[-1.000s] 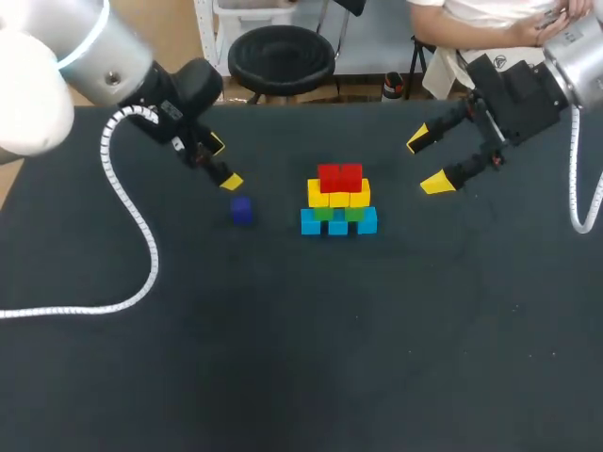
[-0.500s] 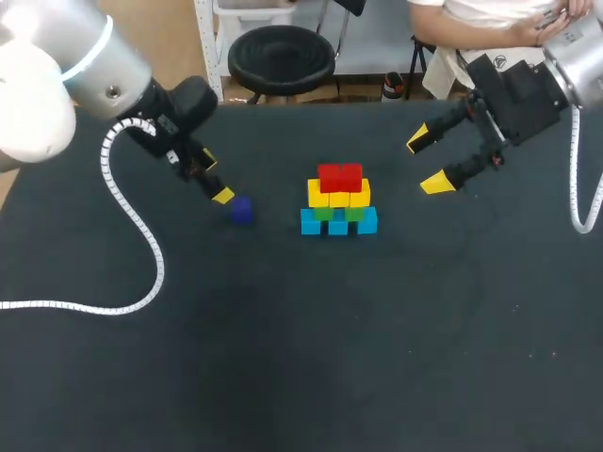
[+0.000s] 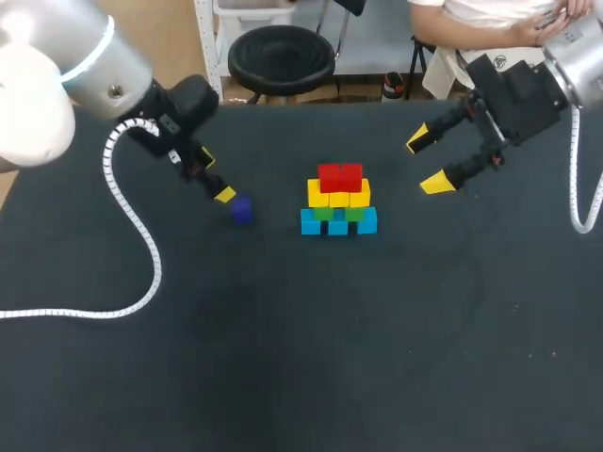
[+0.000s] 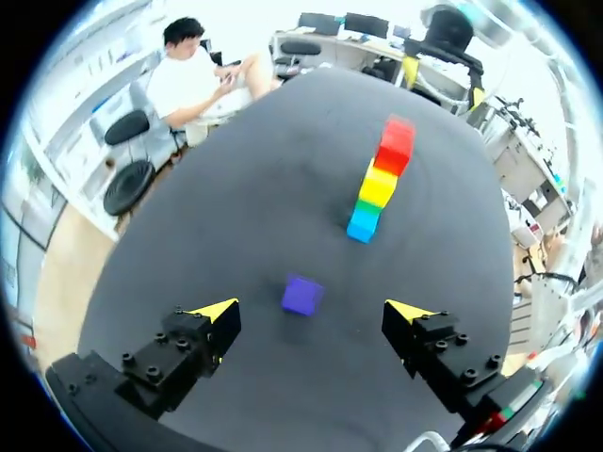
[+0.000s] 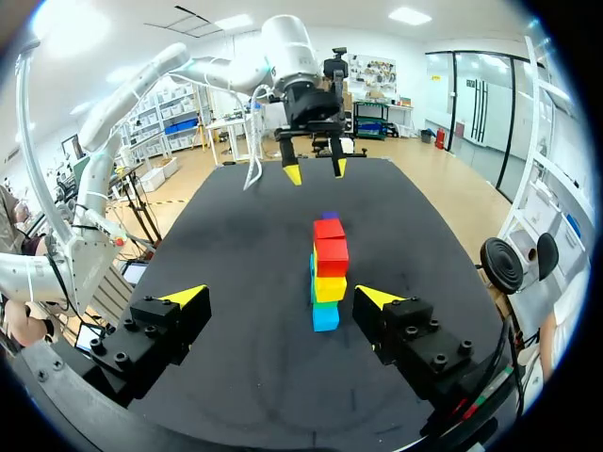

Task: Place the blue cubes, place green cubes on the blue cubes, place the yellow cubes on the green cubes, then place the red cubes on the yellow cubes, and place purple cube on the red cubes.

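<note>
Finding: over the last second your left gripper (image 3: 217, 179) has dropped toward the purple cube (image 3: 241, 209). Its nearer yellow tip now sits just beside the cube's left side. In the last half second it has hardly moved.

In the left wrist view, the left gripper's (image 4: 311, 310) jaws are spread wide. The purple cube (image 4: 301, 295) lies on the table (image 3: 301, 358) below the gap between them, touching neither finger, so nothing is grasped yet.

The stack is unchanged, right of the cube and apart from it: blue cubes (image 3: 338, 224) at the base, then green cubes (image 3: 323, 214), yellow cubes (image 3: 338, 197) and red cubes (image 3: 340, 177) on top.

Your right gripper (image 3: 427, 161) has not shifted. It hangs spread and empty at the far right.

Assessment: only the purple cube remains to be placed. The approach is not complete, so you should lower further before closing on it.
</note>
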Controlling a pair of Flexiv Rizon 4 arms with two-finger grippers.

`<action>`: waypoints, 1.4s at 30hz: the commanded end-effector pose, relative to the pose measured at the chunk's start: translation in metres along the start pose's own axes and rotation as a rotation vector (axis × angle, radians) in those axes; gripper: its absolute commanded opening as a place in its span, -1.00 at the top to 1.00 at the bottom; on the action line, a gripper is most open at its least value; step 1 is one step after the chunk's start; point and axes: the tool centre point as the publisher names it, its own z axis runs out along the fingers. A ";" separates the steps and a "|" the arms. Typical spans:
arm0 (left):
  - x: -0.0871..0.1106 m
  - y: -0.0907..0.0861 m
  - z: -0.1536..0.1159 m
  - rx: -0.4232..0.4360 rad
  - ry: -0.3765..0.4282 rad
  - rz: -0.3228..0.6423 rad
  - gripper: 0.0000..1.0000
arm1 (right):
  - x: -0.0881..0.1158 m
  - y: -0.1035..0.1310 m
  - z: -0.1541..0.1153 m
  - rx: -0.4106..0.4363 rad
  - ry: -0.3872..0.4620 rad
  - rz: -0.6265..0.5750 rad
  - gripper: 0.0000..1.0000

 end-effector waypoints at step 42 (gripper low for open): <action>0.025 0.053 0.077 0.110 -0.055 0.249 -1.00 | 0.000 0.001 0.000 0.003 -0.001 -0.001 -1.00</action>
